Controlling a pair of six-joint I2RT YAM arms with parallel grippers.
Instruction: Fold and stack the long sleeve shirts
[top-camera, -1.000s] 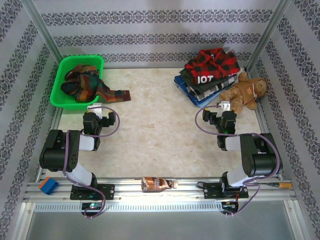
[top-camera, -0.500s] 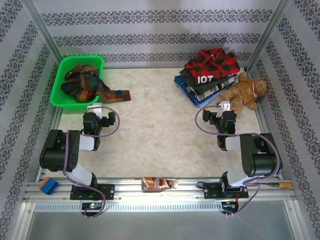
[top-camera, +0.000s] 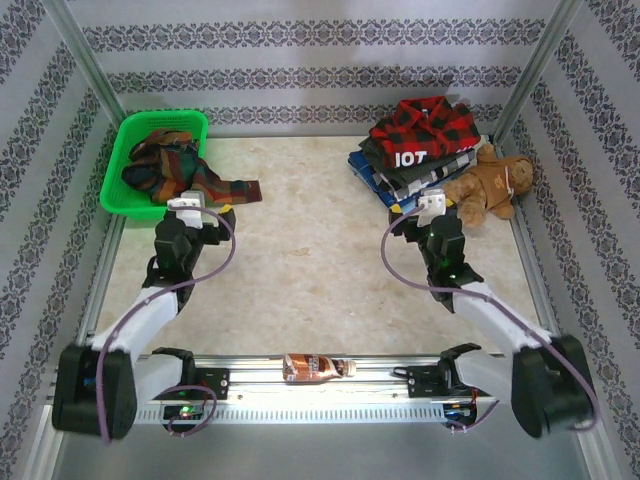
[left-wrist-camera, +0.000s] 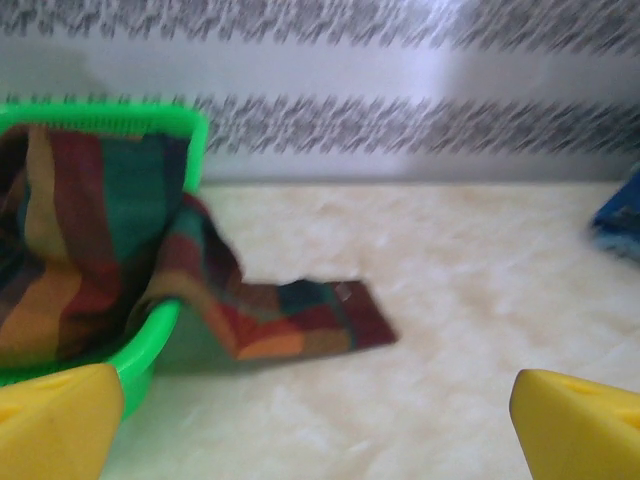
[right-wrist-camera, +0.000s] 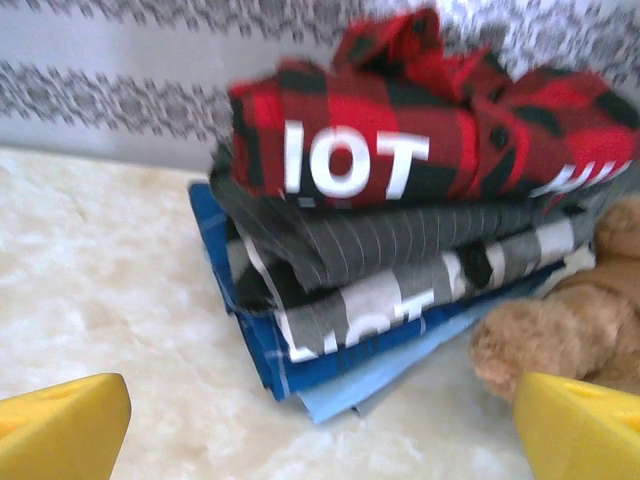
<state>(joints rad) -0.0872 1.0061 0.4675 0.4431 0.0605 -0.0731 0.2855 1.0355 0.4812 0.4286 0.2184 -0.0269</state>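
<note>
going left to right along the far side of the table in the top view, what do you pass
green plastic basket → orange, green, navy and red plaid cloth shirt spilling over its right side → stack of folded cloth shirts, red-black check on top → brown plush teddy bear

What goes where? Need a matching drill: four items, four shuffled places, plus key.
Items
1. plaid shirt
2. red-black check shirt
3. teddy bear
4. bottle

Places
a. lying on the near rail
b. top of the folded stack
c. in the green basket, one sleeve out on the table
d. beside the stack, at the table's right edge

Pairs: 1-c, 2-b, 3-d, 4-a
</note>
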